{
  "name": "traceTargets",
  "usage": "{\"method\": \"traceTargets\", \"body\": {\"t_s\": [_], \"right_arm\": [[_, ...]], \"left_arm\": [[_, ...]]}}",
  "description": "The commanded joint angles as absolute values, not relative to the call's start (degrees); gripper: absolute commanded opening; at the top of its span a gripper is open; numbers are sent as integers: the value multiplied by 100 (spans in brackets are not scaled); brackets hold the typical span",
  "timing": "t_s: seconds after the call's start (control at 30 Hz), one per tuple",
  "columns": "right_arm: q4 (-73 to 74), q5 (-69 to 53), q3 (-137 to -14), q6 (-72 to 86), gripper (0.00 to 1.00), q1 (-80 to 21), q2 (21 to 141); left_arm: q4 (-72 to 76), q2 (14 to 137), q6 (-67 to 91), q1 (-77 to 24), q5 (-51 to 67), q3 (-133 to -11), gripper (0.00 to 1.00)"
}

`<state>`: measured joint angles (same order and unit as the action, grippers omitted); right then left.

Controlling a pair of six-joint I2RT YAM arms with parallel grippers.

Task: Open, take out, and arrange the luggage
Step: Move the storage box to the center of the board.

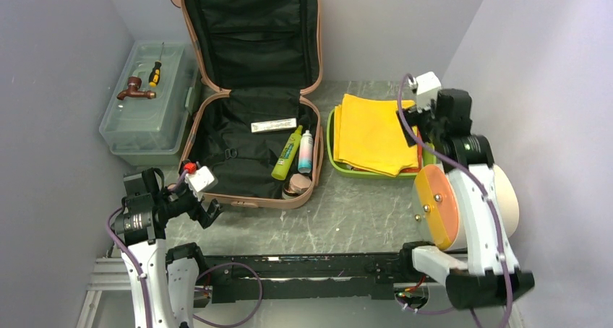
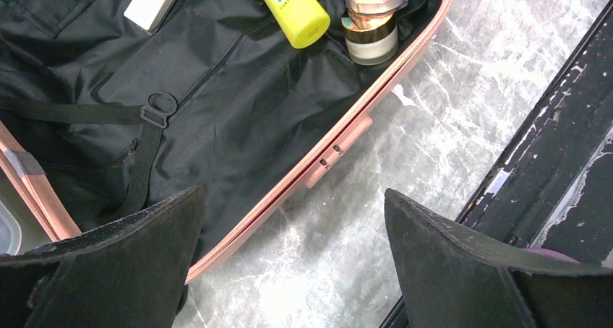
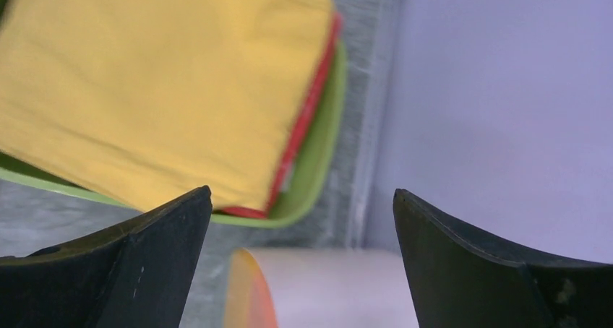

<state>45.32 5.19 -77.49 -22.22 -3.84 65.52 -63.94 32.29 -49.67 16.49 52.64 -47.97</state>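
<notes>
With left gripper (image 2: 293,194) and right gripper (image 3: 301,192) both spread and empty, lower one into the luggage (image 1: 231,136) and pinch the yellow-green tube (image 1: 287,153) mid-body.

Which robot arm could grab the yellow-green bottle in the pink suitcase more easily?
Probably left. The left pincer, open, hovers at the near edge of the suitcase, facing the bottle; the right pincer is by the green tray.

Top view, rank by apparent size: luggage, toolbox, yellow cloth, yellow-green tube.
1. luggage, lying open, by far the largest
2. toolbox
3. yellow cloth, somewhat smaller than the toolbox
4. yellow-green tube, inside the luggage, clearly the smallest
</notes>
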Motion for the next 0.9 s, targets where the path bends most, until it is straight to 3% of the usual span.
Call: {"method": "traceTargets", "body": {"t_s": [0.0,0.1,0.17,0.33,0.43,0.63,0.87], "right_arm": [[4672,2386,-7300,-2654,98,-322,5781],[4532,2854,-7121,-2763,92,-199,5247],[4438,3128,-7092,-2919,80,-150,5028],[4222,3677,-7206,-3624,23,164,4954],[4124,3666,-7316,-4121,0,613,5074],[4891,2585,-7915,-4505,0,2085,5610],[4897,1605,-8087,-5040,0,3835,6161]], "left_arm": [[-6501,3152,-5113,1692,5445,-4781,100],[-6444,3136,-5071,1694,5445,-4779,100],[-6310,3175,-4951,1696,5436,-4802,99],[-5821,3646,-4559,1695,5331,-5151,99],[-5667,4235,-4340,1688,5360,-5640,99],[-5051,5313,-3669,1212,5428,-6289,99],[-4333,6591,-3266,-1431,3401,-7045,99]]}}
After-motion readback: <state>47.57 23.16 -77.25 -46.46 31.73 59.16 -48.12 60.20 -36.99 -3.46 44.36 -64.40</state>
